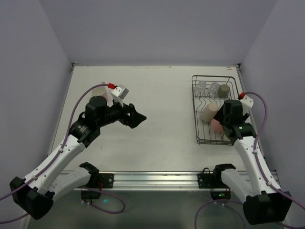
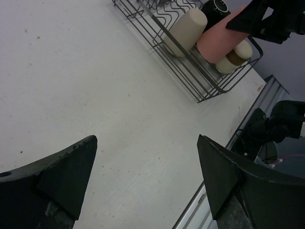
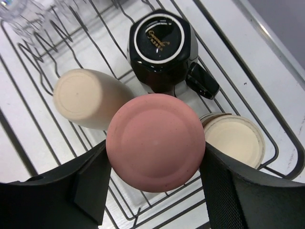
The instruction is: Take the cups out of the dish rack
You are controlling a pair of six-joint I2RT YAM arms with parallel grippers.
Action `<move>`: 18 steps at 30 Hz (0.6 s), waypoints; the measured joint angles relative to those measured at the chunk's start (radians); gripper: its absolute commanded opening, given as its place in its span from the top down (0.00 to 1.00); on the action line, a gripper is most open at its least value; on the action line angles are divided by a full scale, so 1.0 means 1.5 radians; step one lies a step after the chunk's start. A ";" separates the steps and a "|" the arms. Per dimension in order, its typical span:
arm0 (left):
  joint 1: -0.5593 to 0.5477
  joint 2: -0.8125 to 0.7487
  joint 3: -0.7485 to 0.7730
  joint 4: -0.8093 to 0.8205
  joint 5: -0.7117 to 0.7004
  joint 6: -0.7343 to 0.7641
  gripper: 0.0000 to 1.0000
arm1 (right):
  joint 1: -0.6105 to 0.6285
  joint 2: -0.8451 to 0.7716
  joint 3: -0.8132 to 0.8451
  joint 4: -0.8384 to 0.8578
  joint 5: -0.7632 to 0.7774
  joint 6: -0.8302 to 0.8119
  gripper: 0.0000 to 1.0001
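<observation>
Fingers point(image 3: 90, 186) of right gripper point(image 3: 153, 151) pinch salmon-pink tumbler point(image 3: 155, 129) by its sides, as far as wrist view shows. Tumbler sits in near end of dish rack point(image 1: 195, 112), just beside beige cup point(image 3: 86, 98).

Step, judged: grasp before lift-out.

Next move calls for straight lift clear of rack tines without nudging black mug point(image 3: 162, 45), then set-down outside rack.

Left gripper point(image 2: 147, 157) spread wide, empty, well left of rack.

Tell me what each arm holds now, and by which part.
Left fingers: open, holding nothing. Right fingers flank the sides of the salmon-pink tumbler below its upturned base; they grip it.
</observation>
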 measured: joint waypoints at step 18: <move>-0.051 0.107 -0.058 0.251 0.140 -0.190 0.18 | 0.026 -0.212 0.090 -0.010 -0.246 -0.002 0.58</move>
